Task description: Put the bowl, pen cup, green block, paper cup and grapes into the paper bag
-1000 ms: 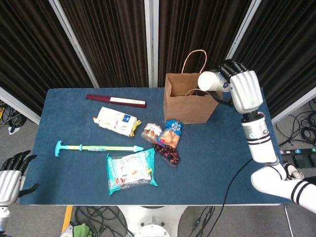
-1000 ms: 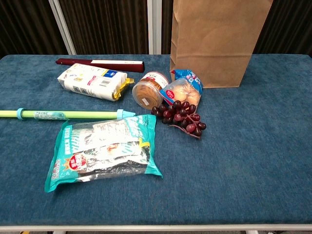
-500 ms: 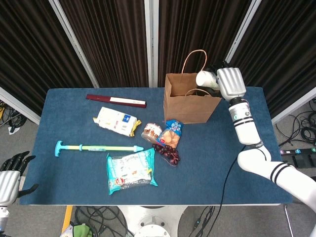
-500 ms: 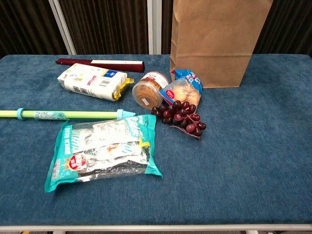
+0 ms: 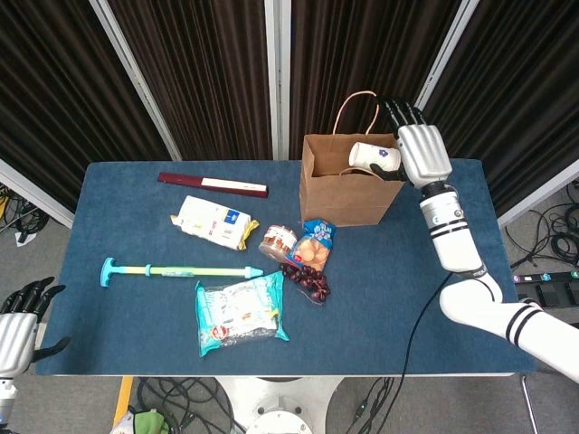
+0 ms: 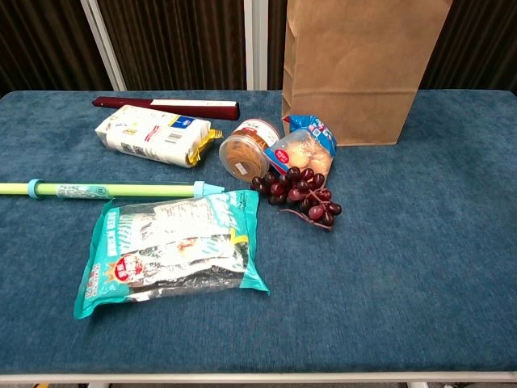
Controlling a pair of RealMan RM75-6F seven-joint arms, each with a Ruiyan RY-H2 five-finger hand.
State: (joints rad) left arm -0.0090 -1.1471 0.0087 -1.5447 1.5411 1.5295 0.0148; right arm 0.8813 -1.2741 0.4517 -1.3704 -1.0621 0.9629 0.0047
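Observation:
The brown paper bag [image 5: 348, 194] [image 6: 363, 73] stands upright at the back of the blue table. My right hand [image 5: 418, 154] hovers at the bag's right rim. The white paper cup [image 5: 373, 156] lies on its side over the bag's mouth, against the palm. The fingers [image 5: 398, 113] are stretched upward, not wrapped round the cup. The dark grapes [image 5: 308, 282] [image 6: 300, 196] lie on the table in front of the bag. My left hand [image 5: 18, 316] hangs open off the table's front left corner, holding nothing. No bowl, pen cup or green block shows in either view.
Beside the grapes lie a blue snack bag [image 6: 303, 145] and a tin [image 6: 241, 149] on its side. Further left are a white packet [image 6: 149, 134], a dark red flat box [image 6: 166, 105], a green stick [image 6: 113, 190] and a teal packet [image 6: 174, 250].
The right hand has shifted a little lower over the bag. Its fingers have straightened away from the paper cup, which has tipped lower and leftward into the bag's mouth. The left hand stays put.

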